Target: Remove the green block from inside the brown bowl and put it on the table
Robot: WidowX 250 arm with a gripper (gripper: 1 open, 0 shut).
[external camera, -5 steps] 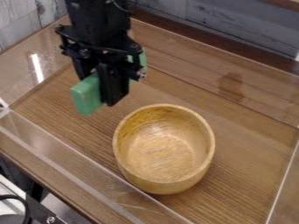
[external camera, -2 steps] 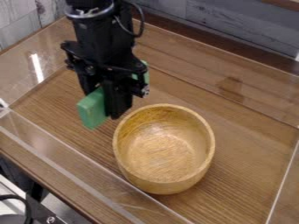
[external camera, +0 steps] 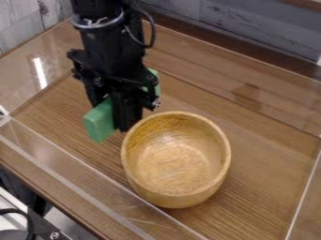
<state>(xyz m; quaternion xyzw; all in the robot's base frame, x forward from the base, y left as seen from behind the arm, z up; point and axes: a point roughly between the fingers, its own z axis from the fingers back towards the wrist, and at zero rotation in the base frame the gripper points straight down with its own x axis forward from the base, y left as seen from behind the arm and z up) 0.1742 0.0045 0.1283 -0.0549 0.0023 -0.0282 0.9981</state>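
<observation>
My black gripper points straight down over the table, just left of the brown bowl. It is shut on the green block, which hangs at the fingers' left side, a little above the wood. The block is outside the bowl, close to its left rim. The bowl's inside shows only bare wood grain.
Clear acrylic walls ring the tabletop, with the front wall close to the bowl. Bare wood lies left of and behind the gripper. A grey plank wall stands behind.
The gripper has sunk slightly and drifted a little right toward the bowl, with the green block still in it. The bowl has not moved.
</observation>
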